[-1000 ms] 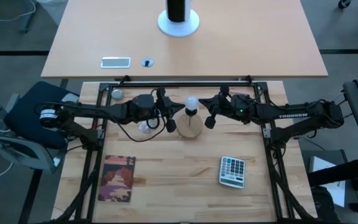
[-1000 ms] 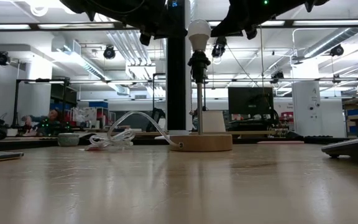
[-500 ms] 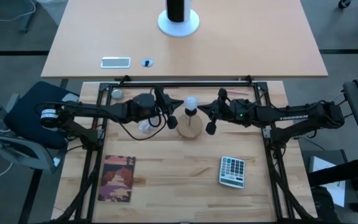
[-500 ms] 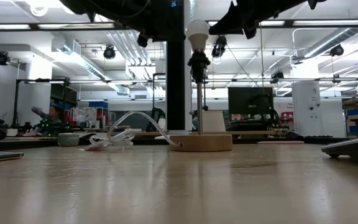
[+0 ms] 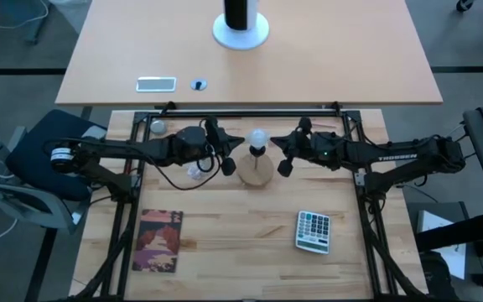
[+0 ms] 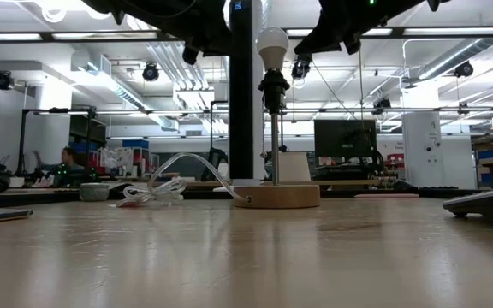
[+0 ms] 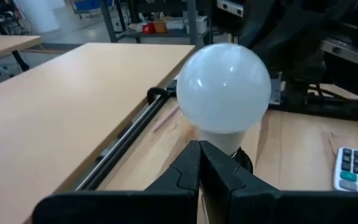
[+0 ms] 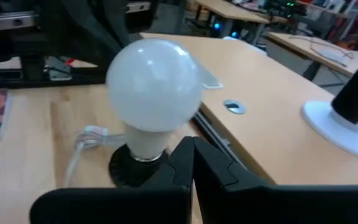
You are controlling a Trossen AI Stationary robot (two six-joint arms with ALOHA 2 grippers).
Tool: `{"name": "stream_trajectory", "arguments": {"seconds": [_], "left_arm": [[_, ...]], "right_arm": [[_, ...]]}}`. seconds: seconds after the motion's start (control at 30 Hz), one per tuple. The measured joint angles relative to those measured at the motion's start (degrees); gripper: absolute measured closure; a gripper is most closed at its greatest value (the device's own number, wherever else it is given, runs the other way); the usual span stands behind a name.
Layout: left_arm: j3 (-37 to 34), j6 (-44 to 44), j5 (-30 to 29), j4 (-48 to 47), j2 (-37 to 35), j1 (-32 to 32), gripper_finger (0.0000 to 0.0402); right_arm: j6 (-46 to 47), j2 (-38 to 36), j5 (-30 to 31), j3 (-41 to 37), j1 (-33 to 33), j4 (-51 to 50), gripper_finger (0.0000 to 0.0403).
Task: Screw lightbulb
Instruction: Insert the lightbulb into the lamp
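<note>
Left gripper (image 5: 227, 158) fingers pressed together, empty, just beside bulb | right gripper (image 5: 287, 157) same, empty, opposite side | wooden lamp base (image 5: 257, 174) between them, stem upright | lightbulb (image 5: 258, 137) seated in socket atop stem, untouched | judgement: arms flank the bulb, likely staged to grip and twist, or already finished
</note>
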Motion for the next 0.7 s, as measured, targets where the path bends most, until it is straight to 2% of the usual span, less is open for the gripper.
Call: {"name": "stream_trajectory", "arguments": {"seconds": [0.23, 0.53, 0.7], "left_arm": [[0.0, 1.2, 6.3, 3.8, 0.1, -0.2, 0.0401], [0.0, 1.7, 6.2, 6.1, 1.6, -0.2, 0.0401], [0.0, 1.6, 6.0, 6.3, 2.0, -0.1, 0.0401]], "right_arm": [[-3.5, 0.0, 1.3, 0.0, -2.0, 2.0, 0.0403], [-5.5, 0.6, -4.6, 0.0, -3.0, 5.9, 0.0403], [-5.3, 1.1, -4.9, 0.0, -3.1, 6.3, 0.0403]]}}
